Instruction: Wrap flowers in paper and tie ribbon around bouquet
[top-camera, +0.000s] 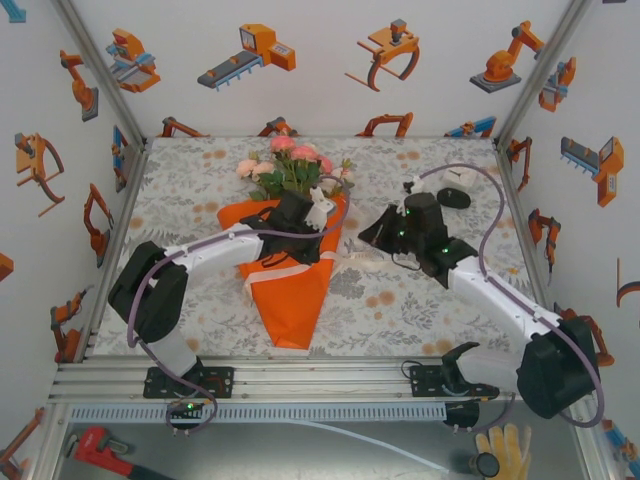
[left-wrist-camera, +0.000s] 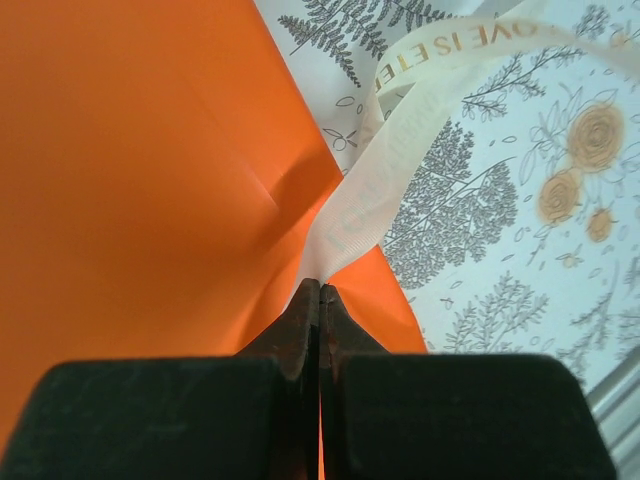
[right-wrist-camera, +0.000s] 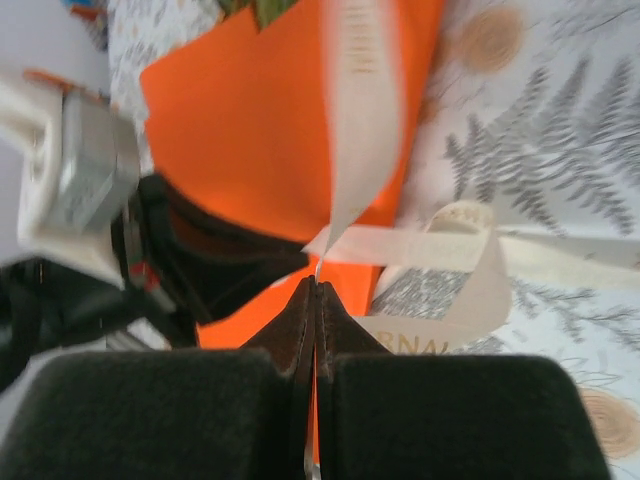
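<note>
White walls with orange robot-arm stickers (top-camera: 255, 50) on three sides. Counter (top-camera: 420, 300) is covered by a grey-and-orange floral cloth (top-camera: 190, 200); the arm bases sit on an aluminium rail (top-camera: 320, 380) at the near edge.

Bouquet (top-camera: 292, 290) lies left of centre: an orange paper (top-camera: 295, 315) cone, point toward the rail, wide end toward the back wall. Flowers (top-camera: 290, 160) stick out of the wide end, pink and cream blooms with green leaves.

Left arm (top-camera: 200, 255) reaches in across the cone's upper half. Right arm (top-camera: 490, 290) comes in from the right, its head just beside the cone's right edge.

Below the rail, off the counter: red pipe wrench (top-camera: 95, 445), yellow glove (top-camera: 505, 450).

Left gripper (left-wrist-camera: 319, 288): jaws fully closed, ribbon (left-wrist-camera: 365, 205) pinched at the tips, over the paper's edge. The ribbon is sheer cream with gold lettering and runs up and right over the cloth.

Right gripper (right-wrist-camera: 316, 285): jaws closed. A blurred ribbon strand rises from the tips across the paper and looks pinched. A second strand crosses just past the tips and loops over the cloth on the right.
</note>
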